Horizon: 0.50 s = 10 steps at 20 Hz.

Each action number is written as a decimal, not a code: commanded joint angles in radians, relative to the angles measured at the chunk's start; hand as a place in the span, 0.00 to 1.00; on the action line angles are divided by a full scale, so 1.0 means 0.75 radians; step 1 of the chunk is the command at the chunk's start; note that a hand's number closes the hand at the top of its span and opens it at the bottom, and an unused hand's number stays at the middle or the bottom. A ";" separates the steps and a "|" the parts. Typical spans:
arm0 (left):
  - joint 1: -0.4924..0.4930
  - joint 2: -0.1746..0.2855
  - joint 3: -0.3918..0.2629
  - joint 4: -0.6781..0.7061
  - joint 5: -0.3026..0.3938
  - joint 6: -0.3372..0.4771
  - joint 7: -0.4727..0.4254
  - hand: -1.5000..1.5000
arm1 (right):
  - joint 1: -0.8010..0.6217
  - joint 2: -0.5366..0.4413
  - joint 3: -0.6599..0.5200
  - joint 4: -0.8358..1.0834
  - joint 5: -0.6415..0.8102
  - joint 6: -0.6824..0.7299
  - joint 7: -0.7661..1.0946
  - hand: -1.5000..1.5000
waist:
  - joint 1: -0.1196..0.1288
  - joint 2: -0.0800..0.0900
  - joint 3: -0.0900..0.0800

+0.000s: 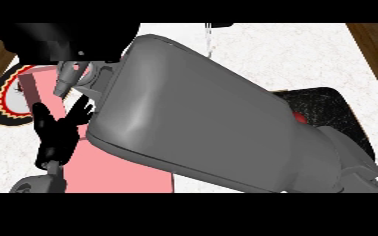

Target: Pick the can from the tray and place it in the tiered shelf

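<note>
**kettle_joe:** Where's the can in this one? All I get is arm.

**mossy42:** Yeah, the right forearm (214,120) eats the whole middle, running from 5 o'clock up to 10 o'clock. The can (299,116), as far as I can make out, is that small red patch at 3 o'clock, right where the forearm crosses the black tray (332,107). Only a sliver shows, so I can't swear to it, but it's over on the tray's side, well apart from the shelf.

**kettle_joe:** And the right hand? Grabbing anything?

**mossy42:** The right hand (63,42) is just a dark blur at 10 o'clock, at the end of that forearm, above the top end of the pink tiered shelf (125,175). Can't tell if it's released or clenched, or whether anything is in it.

**kettle_joe:** Left one?

**mossy42:** The left hand (53,132) is at 8 o'clock, released, fingers (80,114) spread and pointing toward 1 o'clock, holding nothing. It's over the shelf's left edge, where the pink meets the white marbled counter (295,50). At 9 o'clock there's a plate (13,97) with a red, black and gold rim, and the shelf's upper corner overlaps it from this angle.
</note>
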<state>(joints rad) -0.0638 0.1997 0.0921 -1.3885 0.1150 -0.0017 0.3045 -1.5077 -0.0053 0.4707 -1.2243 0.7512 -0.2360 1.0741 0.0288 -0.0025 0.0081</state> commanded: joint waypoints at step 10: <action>-0.004 -0.033 -0.017 0.046 -0.005 -0.020 0.002 0.50 | -0.130 0.007 -0.055 0.499 -0.102 -0.157 -0.227 1.00 | 0.005 0.013 -0.014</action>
<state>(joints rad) -0.0587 0.1867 0.0914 -1.4080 0.1040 0.0094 0.3106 -1.5880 -0.0014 0.4237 -0.9344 0.7007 -0.2866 0.9398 0.0319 0.0019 0.0058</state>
